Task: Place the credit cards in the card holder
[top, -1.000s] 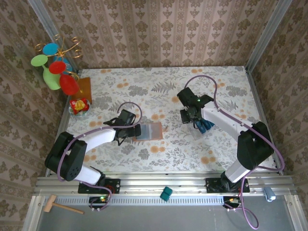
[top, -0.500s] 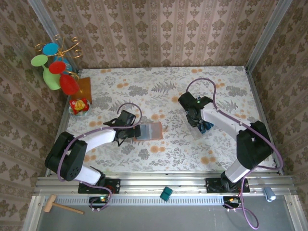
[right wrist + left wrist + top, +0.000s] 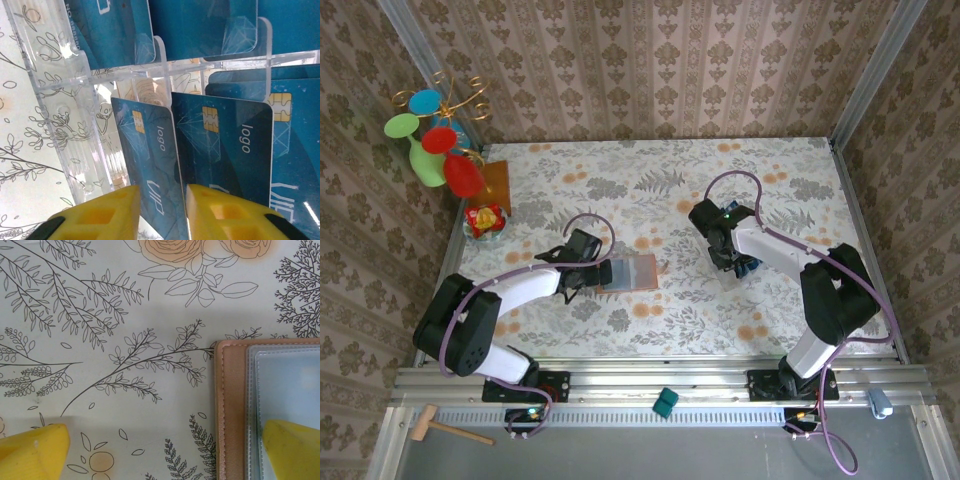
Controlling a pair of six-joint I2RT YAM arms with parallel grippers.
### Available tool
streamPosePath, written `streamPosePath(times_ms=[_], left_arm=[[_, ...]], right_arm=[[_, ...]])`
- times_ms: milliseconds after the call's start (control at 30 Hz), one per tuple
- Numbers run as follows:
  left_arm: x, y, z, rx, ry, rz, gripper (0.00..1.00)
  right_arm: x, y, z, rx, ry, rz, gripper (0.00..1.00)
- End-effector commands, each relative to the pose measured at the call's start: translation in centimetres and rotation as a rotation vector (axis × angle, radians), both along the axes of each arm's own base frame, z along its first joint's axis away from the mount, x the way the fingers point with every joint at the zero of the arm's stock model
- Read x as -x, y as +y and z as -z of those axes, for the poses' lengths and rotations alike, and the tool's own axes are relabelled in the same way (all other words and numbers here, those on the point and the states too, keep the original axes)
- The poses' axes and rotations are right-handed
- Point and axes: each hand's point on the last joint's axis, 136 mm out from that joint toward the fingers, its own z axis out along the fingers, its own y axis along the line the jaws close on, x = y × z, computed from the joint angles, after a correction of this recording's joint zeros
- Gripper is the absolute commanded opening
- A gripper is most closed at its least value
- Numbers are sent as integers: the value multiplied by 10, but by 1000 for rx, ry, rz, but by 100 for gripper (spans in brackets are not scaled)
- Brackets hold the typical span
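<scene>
A: Top view first. The card holder (image 3: 630,272) lies flat and opened up on the floral surface (image 3: 650,190), just toward 7 o'clock from the middle. Where's the left gripper?

B: The left gripper (image 3: 590,272) is parked at the card holder's 9 o'clock edge. Its jaws are spread as wide as they go and there's nothing in them. On its wrist camera the yellow fingers (image 3: 35,452) sit at 7 and 5 o'clock. The 5 o'clock one is over the clear sleeve (image 3: 290,390), inside the stitched pinkish-brown border. I can't tell whether it touches.

A: And the credit cards?

B: The credit cards (image 3: 225,145) are standing on edge in the clear tray (image 3: 65,115), out at 3 o'clock from the card holder and well apart from it. They're glossy blue with gold chips and "logo" printed down the face. More of them stand in the compartment toward 12 o'clock, behind the divider.

A: Right gripper, what have we got?

B: The right gripper (image 3: 162,195) is down at the tray with its jaws drawn in narrow. Its fingertips (image 3: 105,215) come in from 6 o'clock, one on each side of a single leaning card. They look very close against it, but I can't tell whether the card is actually pinched.
</scene>
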Motion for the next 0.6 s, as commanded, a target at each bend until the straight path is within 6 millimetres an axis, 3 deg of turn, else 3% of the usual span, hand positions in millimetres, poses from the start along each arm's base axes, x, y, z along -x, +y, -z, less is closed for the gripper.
streamPosePath(times_ms=[0, 567], left_arm=[[-2, 1, -2, -21, -9, 6, 100], [-3, -1, -4, -16, -10, 10, 100]], right_arm=[[4, -3, 9, 9, 32, 4, 29], [1, 10, 3, -51, 44, -32, 11]])
